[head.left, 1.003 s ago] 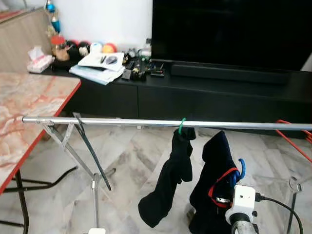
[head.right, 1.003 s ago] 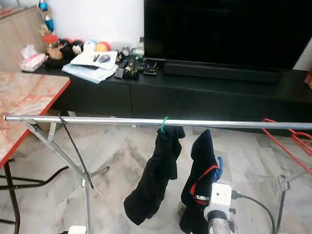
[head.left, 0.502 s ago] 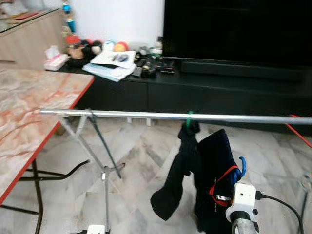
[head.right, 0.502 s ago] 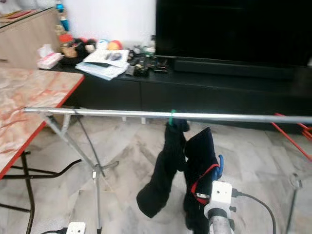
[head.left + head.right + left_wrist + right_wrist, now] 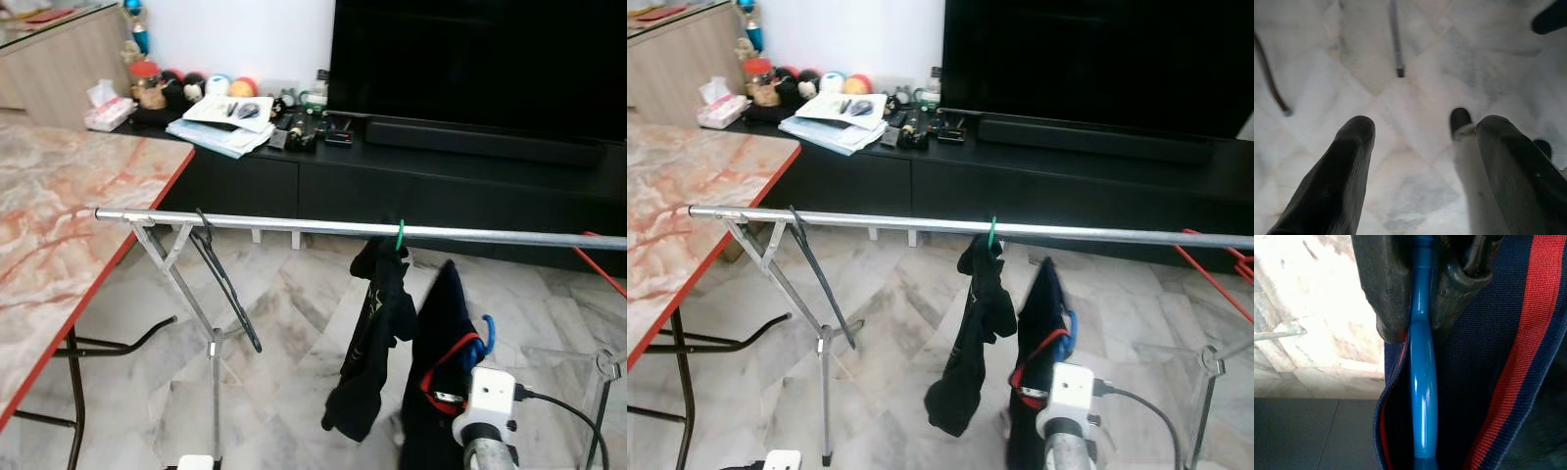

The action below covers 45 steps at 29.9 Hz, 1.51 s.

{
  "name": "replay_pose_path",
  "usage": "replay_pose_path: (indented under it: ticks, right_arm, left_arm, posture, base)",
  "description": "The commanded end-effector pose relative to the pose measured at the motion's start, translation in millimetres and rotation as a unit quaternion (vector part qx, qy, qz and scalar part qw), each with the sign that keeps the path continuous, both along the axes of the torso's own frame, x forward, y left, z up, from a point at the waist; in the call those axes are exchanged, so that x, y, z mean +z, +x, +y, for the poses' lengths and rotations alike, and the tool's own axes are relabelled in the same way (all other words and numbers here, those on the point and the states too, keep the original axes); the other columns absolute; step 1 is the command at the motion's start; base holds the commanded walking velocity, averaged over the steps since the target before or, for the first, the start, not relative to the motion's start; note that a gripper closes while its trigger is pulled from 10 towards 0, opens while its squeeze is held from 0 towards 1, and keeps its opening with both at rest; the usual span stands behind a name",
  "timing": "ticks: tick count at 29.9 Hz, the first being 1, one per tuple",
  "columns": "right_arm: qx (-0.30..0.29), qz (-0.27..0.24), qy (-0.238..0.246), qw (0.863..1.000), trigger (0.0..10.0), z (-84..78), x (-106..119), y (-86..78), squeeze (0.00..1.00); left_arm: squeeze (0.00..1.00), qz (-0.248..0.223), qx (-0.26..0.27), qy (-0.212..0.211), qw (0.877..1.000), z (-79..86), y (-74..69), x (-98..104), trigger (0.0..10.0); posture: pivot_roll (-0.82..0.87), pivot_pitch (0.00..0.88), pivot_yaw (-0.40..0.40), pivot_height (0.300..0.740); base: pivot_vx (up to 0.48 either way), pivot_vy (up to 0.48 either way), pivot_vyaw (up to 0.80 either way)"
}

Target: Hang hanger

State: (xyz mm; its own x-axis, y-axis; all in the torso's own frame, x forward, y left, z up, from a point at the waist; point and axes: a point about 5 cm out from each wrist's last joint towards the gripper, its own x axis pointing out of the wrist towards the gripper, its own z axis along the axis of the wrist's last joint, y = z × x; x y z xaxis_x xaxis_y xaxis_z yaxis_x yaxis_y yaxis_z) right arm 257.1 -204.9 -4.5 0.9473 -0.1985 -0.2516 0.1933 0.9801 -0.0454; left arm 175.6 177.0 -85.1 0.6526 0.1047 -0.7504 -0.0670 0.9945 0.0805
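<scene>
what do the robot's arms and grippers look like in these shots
The right arm is a silver tube topped by a white boxy wrist camera with a black cable looping off it. The left gripper has two thick, rounded matte black fingers. The right gripper has the same dark fingers, worn and scuffed at the tips.

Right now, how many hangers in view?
4. A black hanger hangs bare near the rail's left end; a green hanger at mid-rail carries a dark garment; a blue hanger, dressed, is in the right gripper; a red hanger is at far right. More may be hidden.
</scene>
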Motion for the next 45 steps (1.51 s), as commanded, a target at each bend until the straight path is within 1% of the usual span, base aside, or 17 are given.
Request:
replay_pose_path:
  ticks: [1, 13, 29, 45]
  right_arm:
    - [-0.008, -0.014, -0.005, 1.0, 10.0, -5.7, 5.5, 2.5, 0.0]
    - [-0.016, -0.015, -0.007, 1.0, 10.0, -10.1, 7.6, 4.5, 0.0]
    - [-0.02, -0.015, -0.005, 1.0, 10.0, -8.7, 7.9, 5.5, 0.0]
    - [-0.029, -0.011, -0.008, 0.999, 10.0, -9.8, 7.3, 6.0, 0.0]
  left_arm:
    - [0.0, 0.012, 0.003, -0.004, 1.0, -2.8, -6.9, -3.7, 10.0]
    - [0.0, 0.012, -0.006, -0.006, 1.0, -3.1, -6.3, -3.4, 10.0]
    - [0.0, 0.012, -0.007, -0.017, 1.0, -3.8, -6.4, -3.6, 10.0]
    - [0.0, 0.011, -0.007, -0.018, 1.0, -3.6, -6.5, -3.5, 10.0]
  posture:
    - [-0.02, 0.076, 0.014, 0.74]
    - [-0.02, 0.076, 0.015, 0.74]
    - [-0.02, 0.077, 0.015, 0.74]
    - [-0.01, 0.071, 0.019, 0.74]
  base:
    - [0.0, 0.266, 0.0]
    - [0.0, 0.022, 0.0]
    - [0.0, 0.0, 0.0]
    - [-0.273, 0.0, 0.0]
